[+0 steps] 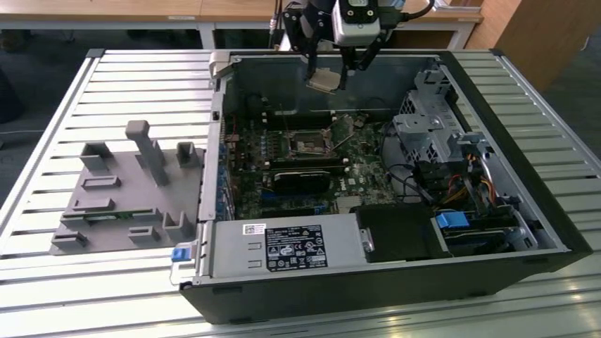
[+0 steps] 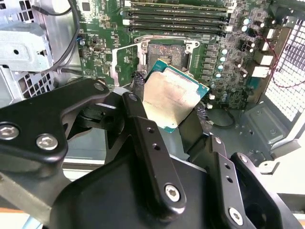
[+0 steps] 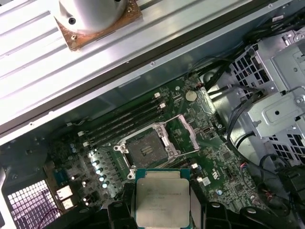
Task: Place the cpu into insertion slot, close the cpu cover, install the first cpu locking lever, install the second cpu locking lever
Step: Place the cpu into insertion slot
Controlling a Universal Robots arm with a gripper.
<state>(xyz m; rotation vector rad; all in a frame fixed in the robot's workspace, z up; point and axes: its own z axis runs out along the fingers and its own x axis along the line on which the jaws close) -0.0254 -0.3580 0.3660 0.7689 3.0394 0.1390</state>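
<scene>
A tabletop (image 1: 56,91) of pale grey metal slats runs across the exterior view, and bright light reflects off the slats along its near edge. Beyond its far edge stands a desk (image 1: 141,8) with a light wooden top and white legs (image 1: 205,34). Past the far corner on the exterior view's right is a brown wooden cabinet (image 1: 530,35). The floor (image 1: 42,56) under the desk is dark grey.
</scene>
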